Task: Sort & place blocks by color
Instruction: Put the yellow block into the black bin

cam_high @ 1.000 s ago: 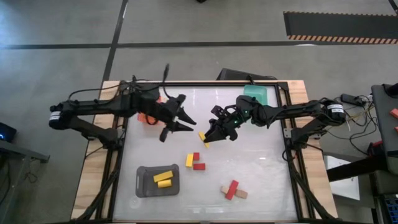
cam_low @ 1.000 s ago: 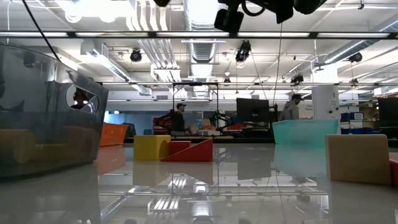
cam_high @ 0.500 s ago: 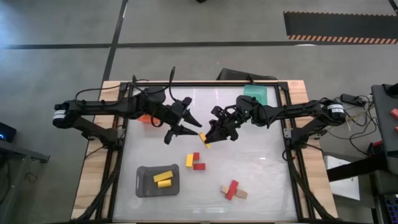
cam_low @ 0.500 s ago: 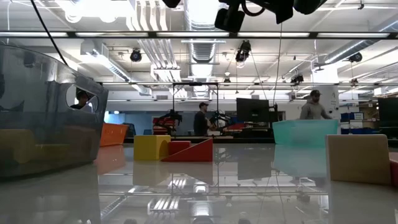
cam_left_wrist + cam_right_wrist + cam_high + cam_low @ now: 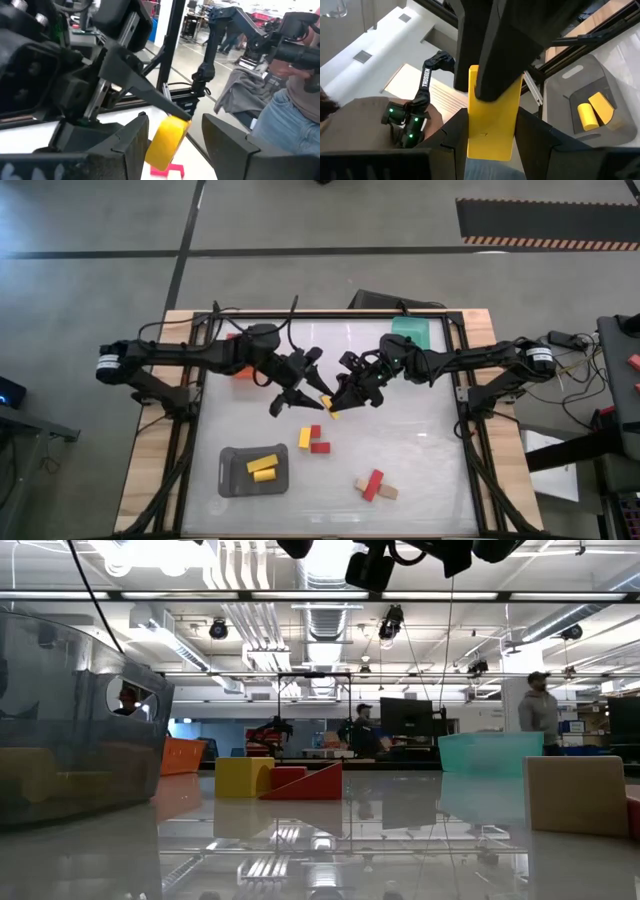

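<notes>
A yellow block (image 5: 327, 402) hangs in the air over the middle of the table, with my right gripper (image 5: 338, 398) shut on it. My left gripper (image 5: 308, 385) is open and comes at it from the table's left. Its two fingers (image 5: 125, 145) stand on either side of the block's free end (image 5: 167, 140), and a gap shows at one side. On the table lie a yellow block (image 5: 305, 438), two red ones (image 5: 319, 446), and a red (image 5: 371, 483) and a tan block (image 5: 387, 492) together. Two yellow blocks (image 5: 262, 467) lie in the grey tray (image 5: 232, 480). My right gripper pinches the yellow block's two long sides (image 5: 470, 145) between its two fingers (image 5: 532, 140), at the end nearest the wrist. The fingers come about level from the table's right and lie along the block. The block juts out ahead of them, clear of the table.
The orange tray (image 5: 238, 372) lies partly under my left arm at the far left, and the green tray (image 5: 415, 330) is at the far right. In the low view the room behind holds people walking. The table's near right corner is bare.
My left gripper has moved toward the table's right and a little down, up to the yellow block in my right gripper, and its fingers have spread wider and now stand around the block's end. My right gripper and the block have kept still.
</notes>
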Motion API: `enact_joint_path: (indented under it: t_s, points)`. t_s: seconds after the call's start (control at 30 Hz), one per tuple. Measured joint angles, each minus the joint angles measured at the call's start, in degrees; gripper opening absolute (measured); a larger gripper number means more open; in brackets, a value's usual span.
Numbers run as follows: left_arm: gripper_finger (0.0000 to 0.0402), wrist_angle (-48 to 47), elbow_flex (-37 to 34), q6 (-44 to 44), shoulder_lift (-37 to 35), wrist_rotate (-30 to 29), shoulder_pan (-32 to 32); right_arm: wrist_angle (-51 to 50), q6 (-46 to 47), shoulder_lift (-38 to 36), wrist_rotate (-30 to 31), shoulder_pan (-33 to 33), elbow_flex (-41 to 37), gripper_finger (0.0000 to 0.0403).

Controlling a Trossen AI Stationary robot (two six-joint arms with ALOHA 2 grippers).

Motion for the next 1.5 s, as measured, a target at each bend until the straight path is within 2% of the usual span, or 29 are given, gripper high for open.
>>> enact_joint_path:
  t_s: [0.17,0.5,0.8,1.07,1.37,1.5]
  points:
    - [0.0152,1.52,-0.01,0.45,0.57,0.25,-0.01,0.02,0.0,0.0,0.04,-0.02,0.0,0.012]
    - [0.0042,1.74,-0.01,1.02,0.57,0.9,-0.03,-0.13,0.13,0.04,-0.44,0.0,0.0,0.012]
    - [0.0001,1.5,0.25,1.63,0.5,0.63,0.01,-0.46,0.01,0.39,0.15,-0.02,-0.11,0.0129]
    - [0.0028,0.65,0.2,0.04,-1.2,0.65,-0.01,0.4,-0.02,0.46,-0.98,-0.04,-0.03,0.0118]
    - [0.0128,-2.97,-0.04,1.87,-2.56,1.67,-0.06,0.81,3.11,0.37,-3.05,-0.07,0.02,0.0118]
    - [0.0158,-3.06,-0.08,3.57,-2.51,-0.54,-0.06,2.12,4.88,0.37,-3.86,0.0,0.04,0.0118]
